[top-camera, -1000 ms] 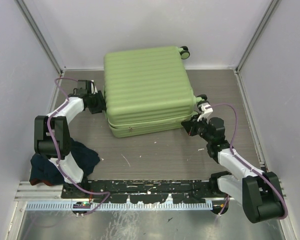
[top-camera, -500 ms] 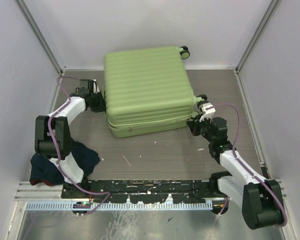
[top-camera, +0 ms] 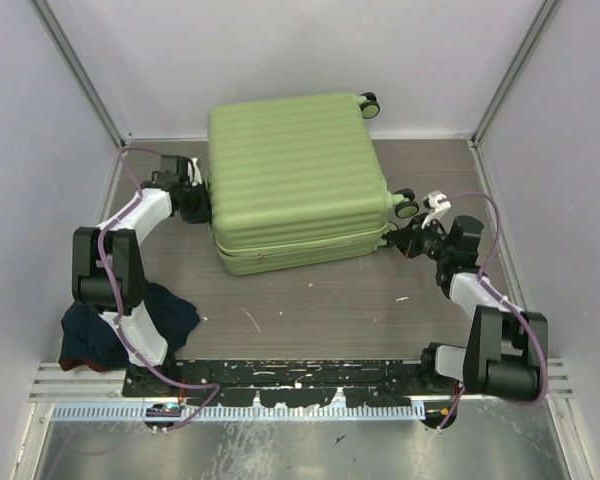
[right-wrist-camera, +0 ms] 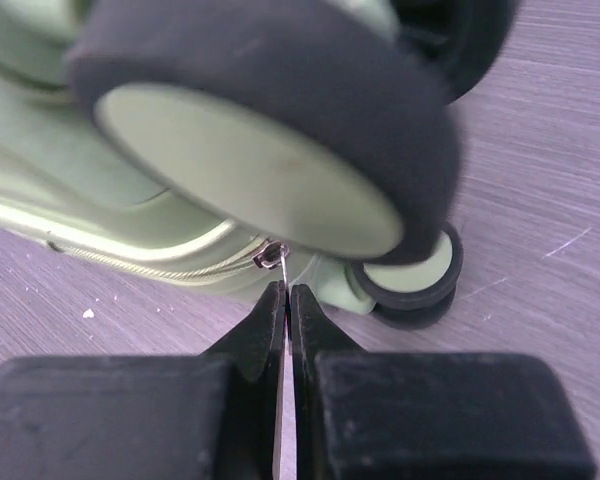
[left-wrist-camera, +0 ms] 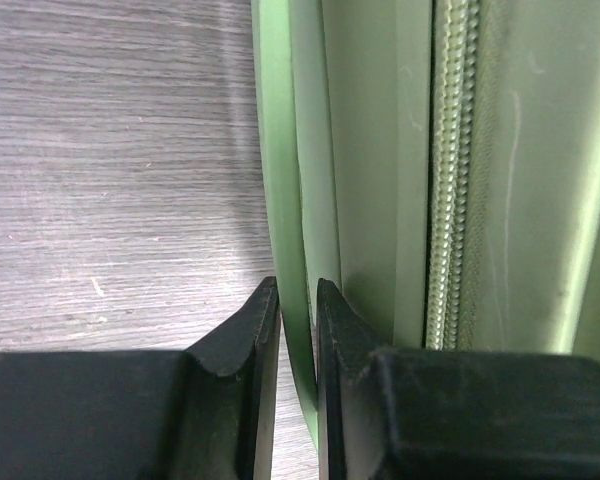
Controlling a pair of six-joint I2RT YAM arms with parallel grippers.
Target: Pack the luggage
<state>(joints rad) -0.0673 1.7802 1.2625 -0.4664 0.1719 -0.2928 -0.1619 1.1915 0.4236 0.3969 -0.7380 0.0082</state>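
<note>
Luggage (top-camera: 295, 175) flat on table (top-camera: 310, 310), centre-back, shell closed. Left pincer (left-wrist-camera: 297, 300) clenched on side handle, apparently bracing. Right pincer (right-wrist-camera: 286, 300) nipping zipper pull (right-wrist-camera: 272, 257) beside wheel (right-wrist-camera: 270, 140). Recommend: draw pull along seam, low and steady; brace firm against sliding.

Light-green ribbed luggage (top-camera: 295, 170); black wheels (right-wrist-camera: 280, 70); grey woodgrain table (top-camera: 310, 300).

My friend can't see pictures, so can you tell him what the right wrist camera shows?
The right end effector, shut, pinches the small metal zipper pull of the green luggage, just below a big black wheel with a pale green hub. Grey wood-grain table lies beneath.
</note>
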